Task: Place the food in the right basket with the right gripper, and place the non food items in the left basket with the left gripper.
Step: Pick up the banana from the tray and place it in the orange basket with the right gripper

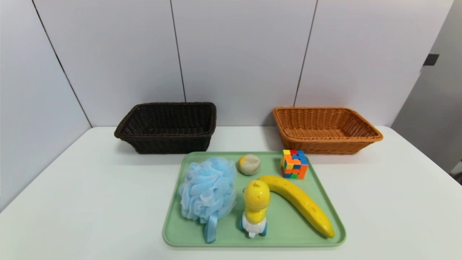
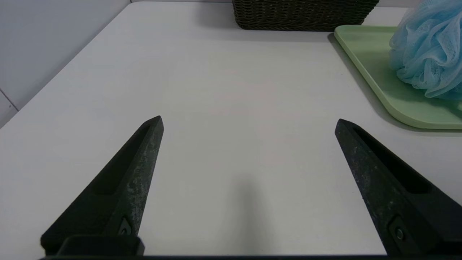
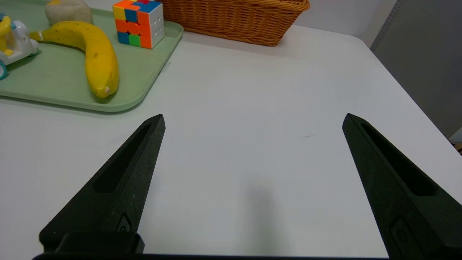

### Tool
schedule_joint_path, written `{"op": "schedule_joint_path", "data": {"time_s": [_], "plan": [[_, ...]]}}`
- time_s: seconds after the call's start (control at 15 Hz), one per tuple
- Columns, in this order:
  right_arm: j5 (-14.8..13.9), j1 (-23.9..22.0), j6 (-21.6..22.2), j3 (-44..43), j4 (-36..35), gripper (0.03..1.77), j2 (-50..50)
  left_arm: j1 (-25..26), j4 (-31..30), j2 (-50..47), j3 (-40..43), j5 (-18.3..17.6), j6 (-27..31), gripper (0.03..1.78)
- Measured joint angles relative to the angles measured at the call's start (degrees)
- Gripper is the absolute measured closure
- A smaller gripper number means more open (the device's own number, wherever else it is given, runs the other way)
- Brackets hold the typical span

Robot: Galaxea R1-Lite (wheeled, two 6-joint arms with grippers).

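A green tray [image 1: 202, 238] holds a blue bath pouf [image 1: 207, 191], a round beige bun [image 1: 249, 164], a colour cube [image 1: 294, 164], a yellow banana [image 1: 299, 204] and a yellow toy duck on wheels [image 1: 255, 207]. Behind it stand a dark brown basket [image 1: 168, 126] on the left and an orange basket [image 1: 325, 128] on the right, both holding nothing. My left gripper [image 2: 249, 121] hangs open over bare table left of the tray. Open too, my right gripper [image 3: 253, 117] hovers over the table right of the tray. Neither arm shows in the head view.
The white table [image 1: 90, 187] ends at grey wall panels [image 1: 234, 54] behind the baskets and along the left side. Its right edge drops off near a grey surface [image 3: 426, 54]. In the right wrist view the banana [image 3: 97, 54] and the cube [image 3: 139, 23] lie near the tray's rim.
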Motion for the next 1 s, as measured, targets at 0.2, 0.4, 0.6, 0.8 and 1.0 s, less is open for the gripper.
{"op": "schedule_joint_path", "data": {"time_s": [0.2, 0.4, 0.6, 0.8, 1.0], "plan": [[-0.09, 0.0, 0.09, 0.0, -0.01, 0.1, 0.0, 0.0, 0.0, 0.0, 0.0, 0.0, 0.02, 0.12], [0.13, 0.0, -0.39, 0.0, -0.04, 0.1, 0.0, 0.0, 0.0, 0.0, 0.0, 0.02, 0.02, 0.12], [0.57, -0.02, -1.13, 0.0, -0.23, 0.1, 0.0, 0.02, 0.0, 0.0, 0.0, 0.0, 0.02, 0.12], [0.61, -0.02, -0.74, 0.0, -0.34, 0.1, 0.0, 0.0, 0.0, 0.0, 0.0, 0.04, 0.09, 0.12], [0.63, -0.02, -0.5, 0.0, -0.37, 0.1, 0.0, 0.02, 0.0, 0.0, 0.0, -0.16, 0.71, 0.12]]}}
